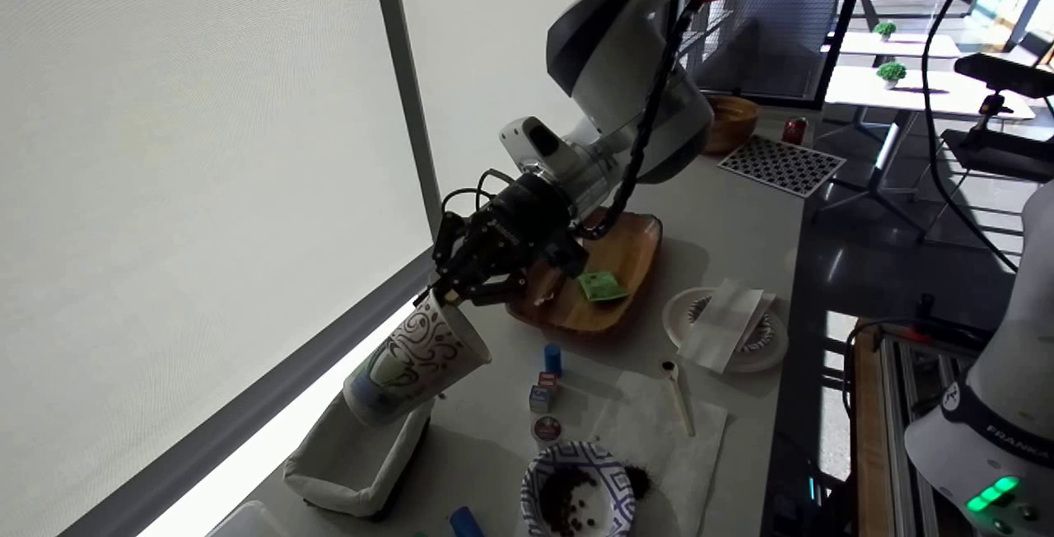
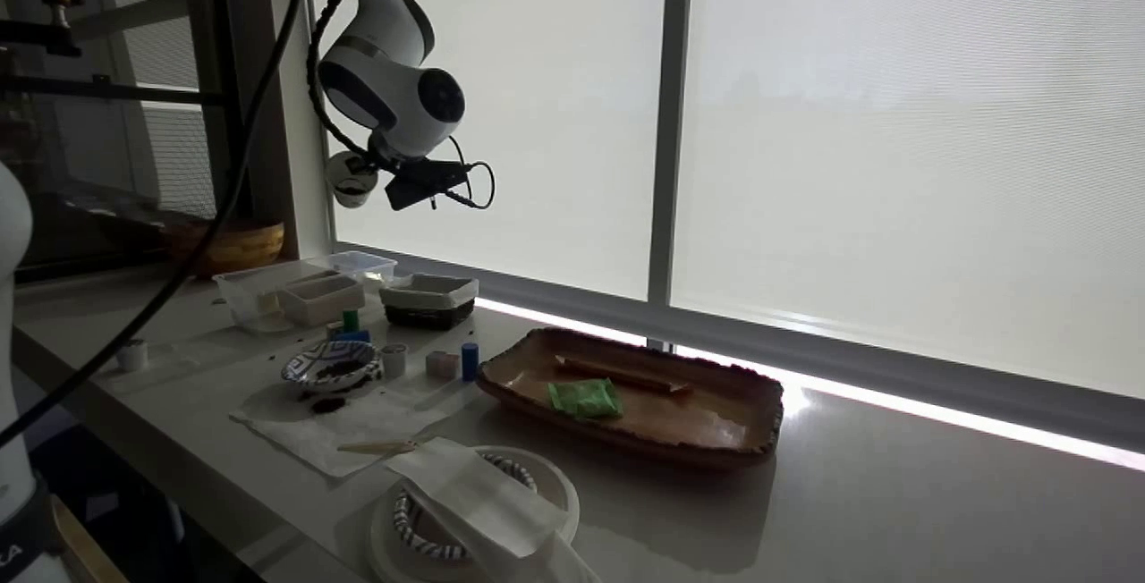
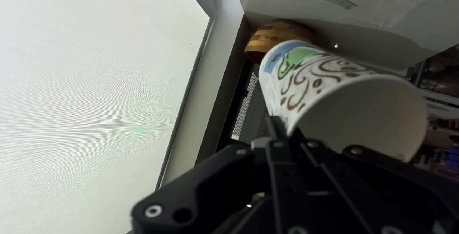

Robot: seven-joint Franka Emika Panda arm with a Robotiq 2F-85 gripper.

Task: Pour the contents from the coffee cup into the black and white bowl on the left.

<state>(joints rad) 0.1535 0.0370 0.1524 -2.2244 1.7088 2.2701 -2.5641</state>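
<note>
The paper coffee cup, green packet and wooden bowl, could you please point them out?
Paper coffee cup (image 1: 416,362), in an exterior view: its printed side.
Green packet (image 2: 586,398), in an exterior view: its upper face.
Wooden bowl (image 3: 272,34), in the wrist view: its curved wall.

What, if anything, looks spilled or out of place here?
It looks like a spill: a dark, grainy patch lies on the white paper beside the diamond-patterned bowl, outside its rim, while similar dark bits sit inside. A few dark specks also dot the tabletop; too small to tell what they are.
</note>
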